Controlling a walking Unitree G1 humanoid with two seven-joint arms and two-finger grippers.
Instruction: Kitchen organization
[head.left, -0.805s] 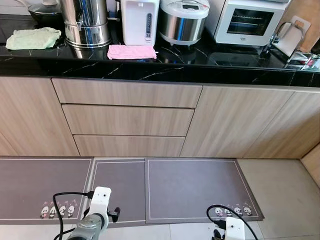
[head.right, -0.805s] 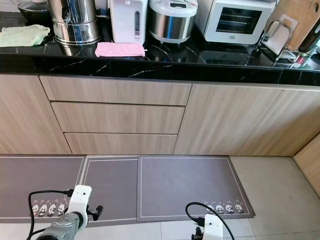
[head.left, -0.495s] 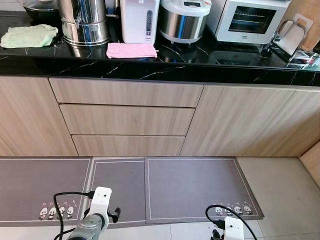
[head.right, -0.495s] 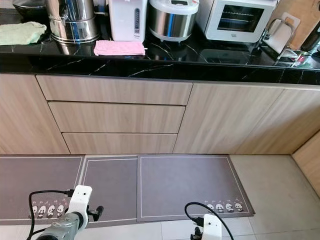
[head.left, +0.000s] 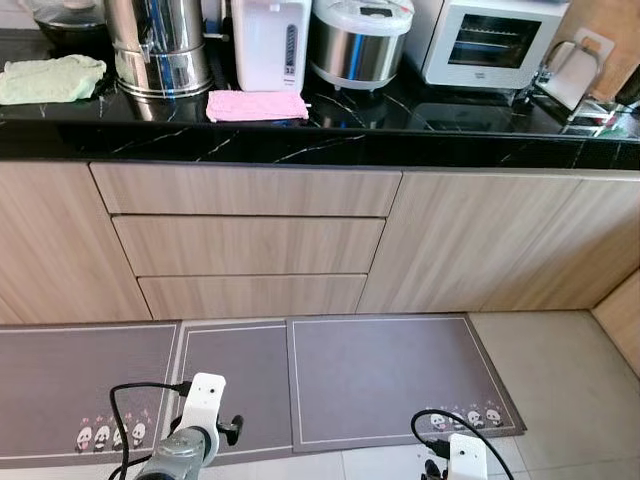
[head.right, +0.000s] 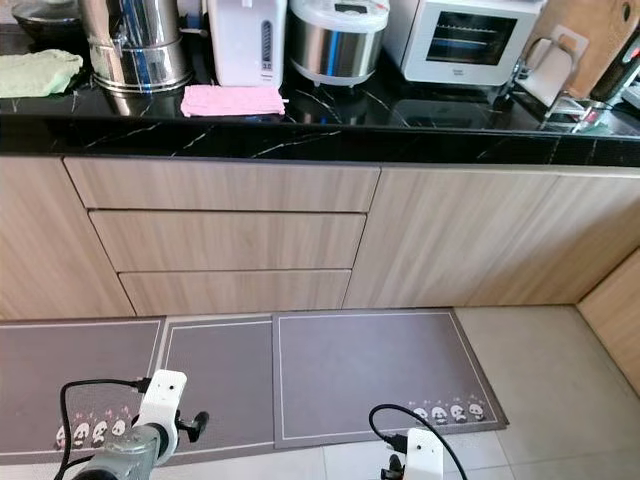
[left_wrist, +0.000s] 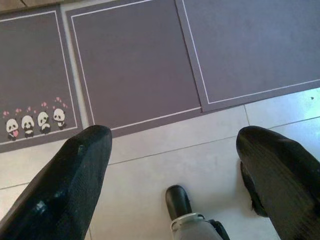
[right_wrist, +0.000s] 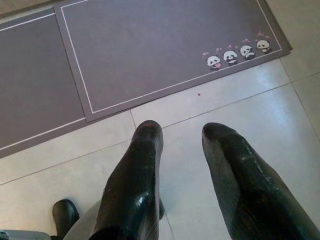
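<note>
**Both arms low before the kitchen counter**

While the robot faces a run of wooden cabinets, both arms hang low over the floor. The left gripper (left_wrist: 172, 165) has its two black fingers (left_wrist: 65, 185) spread wide apart with nothing between them, above pale tiles just off the edge of the grey floor mats (head.left: 380, 375). The right gripper (right_wrist: 182, 150) has its fingers only a little apart, also holding nothing, over the tiles near the panda-printed corner of a mat.

Ahead, three drawers (head.left: 248, 240) are stacked under a black marble countertop (head.left: 330, 145), all of them closed. On the counter a pink cloth (head.left: 257, 104) lies folded near the front edge, just before a white water dispenser (head.left: 268, 42). A steel urn (head.left: 162, 45) stands to the left of that, and a green cloth (head.left: 48, 78) lies further left. A rice cooker (head.left: 360, 40) and a small white oven (head.left: 492, 42) stand to the right; beyond them, what may be a dish rack (head.left: 580, 85) sits at the edge, too cropped to be sure.
</note>
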